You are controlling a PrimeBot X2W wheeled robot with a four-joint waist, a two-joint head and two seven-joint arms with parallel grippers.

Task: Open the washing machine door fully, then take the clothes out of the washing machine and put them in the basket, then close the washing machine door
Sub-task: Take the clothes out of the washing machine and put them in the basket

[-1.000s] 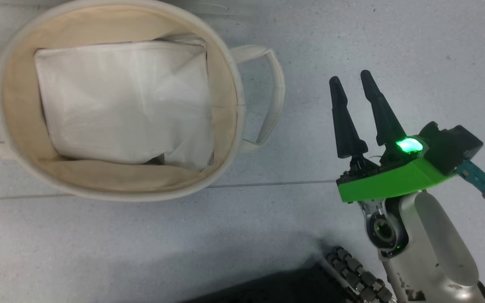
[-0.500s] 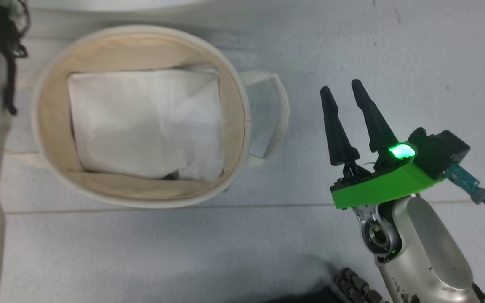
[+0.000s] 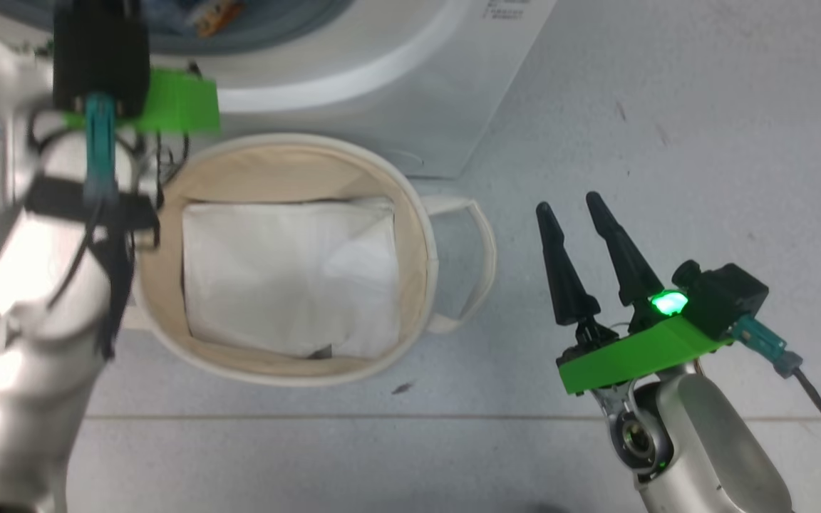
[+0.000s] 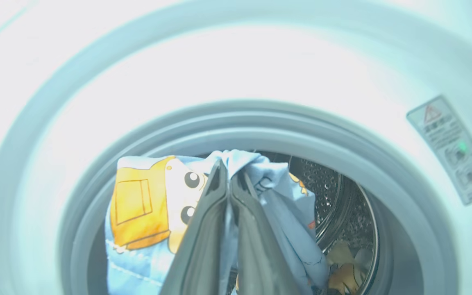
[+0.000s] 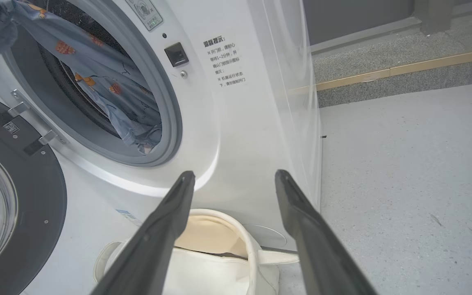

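In the left wrist view my left gripper [image 4: 230, 172] is shut on the light blue garment [image 4: 146, 205] with orange cartoon figures, at the mouth of the washing machine's grey gasket [image 4: 260, 123]. The right wrist view shows the garment [image 5: 113, 94] trailing out of the drum of the washing machine [image 5: 236, 135]. Its black-rimmed door [image 5: 23, 192] stands open at the left. The off-white basket [image 3: 421, 235] sits on the floor before the machine [image 3: 396, 92]. My right gripper [image 3: 566, 201] hovers open to the basket's right, with nothing between its fingers.
A plain white folded sheet [image 3: 289, 278] lies flat in the basket. My left forearm [image 3: 33, 285] rises along the basket's left side. More cloth [image 4: 342, 270] lies deep in the drum. Grey floor [image 3: 667, 107] spreads to the right of the machine.
The head camera has swung upward, so the basket sits lower in view and the washing machine and my left arm have come in. The right gripper stays open.
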